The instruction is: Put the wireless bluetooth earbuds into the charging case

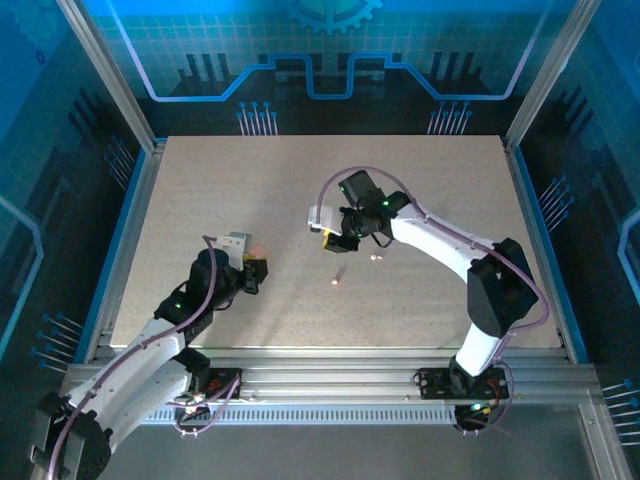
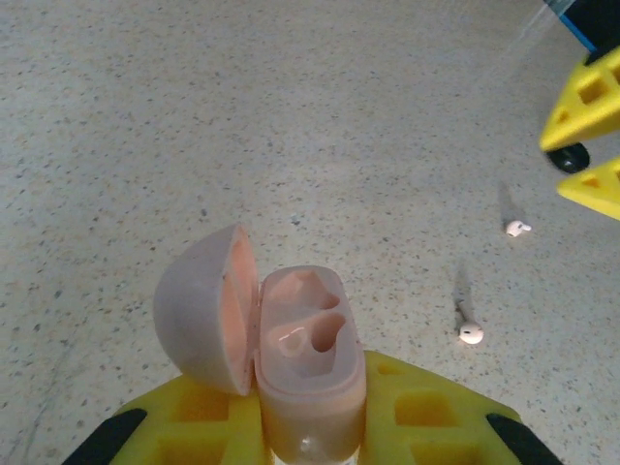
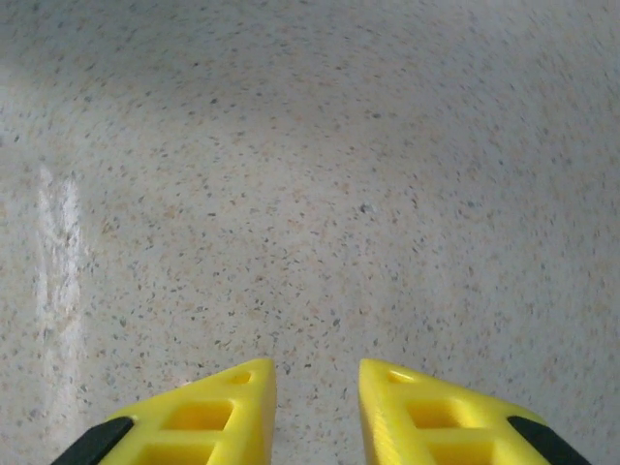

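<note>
Honestly, the nearer earbud and the farther earbud look like the fiddly part here. They're tiny pale things, smaller than a finger pad, so I'd guess nearly weightless, hard and glossy, and likely to squirt sideways or roll if pinched off-centre. Not exactly fragile, just very easy to flick away. I'd take one across the rounded head and leave the stem free, since the stem is what has to drop into its socket. Which way each stem lies is too small to tell. Both lie loose on the speckled table, apart from each other and touching nothing. The charging case is a pink hard shell with its lid swung open to the left, and both sockets look empty. The left gripper has it clamped between its yellow fingers with the mouth turned toward the wrist camera, and the buds sit off to the right of it on the table. The right gripper hangs over bare table with its fingers a narrow gap apart and nothing between them. In the top view it's near both earbuds but over neither, so I reckon it needs a short shift and a careful drop to straddle one.
</note>
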`<state>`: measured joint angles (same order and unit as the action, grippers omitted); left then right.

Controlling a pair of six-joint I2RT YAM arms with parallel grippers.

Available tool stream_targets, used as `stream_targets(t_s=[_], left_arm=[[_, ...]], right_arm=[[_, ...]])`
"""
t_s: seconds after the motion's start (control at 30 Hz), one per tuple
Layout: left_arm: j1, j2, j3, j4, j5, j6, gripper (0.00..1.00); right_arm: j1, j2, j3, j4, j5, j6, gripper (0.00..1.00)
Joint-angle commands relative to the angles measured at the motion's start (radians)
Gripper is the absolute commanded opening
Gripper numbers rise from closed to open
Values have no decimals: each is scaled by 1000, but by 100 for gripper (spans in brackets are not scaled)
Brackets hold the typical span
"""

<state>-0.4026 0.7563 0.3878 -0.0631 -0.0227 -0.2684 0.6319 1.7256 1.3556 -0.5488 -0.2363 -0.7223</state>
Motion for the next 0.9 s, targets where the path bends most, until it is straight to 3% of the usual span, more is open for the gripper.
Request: stream_targets(t_s=[0.0, 0.27, 0.53, 0.87], left_arm=[[32, -5, -6, -35, 8, -26, 14], [63, -23, -18, -36, 20, -34, 14], [76, -29, -28, -32, 24, -37, 14], [81, -67, -43, -37, 23, -45, 14]], right_arm=[[19, 38, -21, 10, -3, -204, 29], [58, 185, 62, -147, 47, -359, 31], [81, 203, 30, -183, 99, -366, 38], [123, 166, -65, -152, 230, -413, 39]])
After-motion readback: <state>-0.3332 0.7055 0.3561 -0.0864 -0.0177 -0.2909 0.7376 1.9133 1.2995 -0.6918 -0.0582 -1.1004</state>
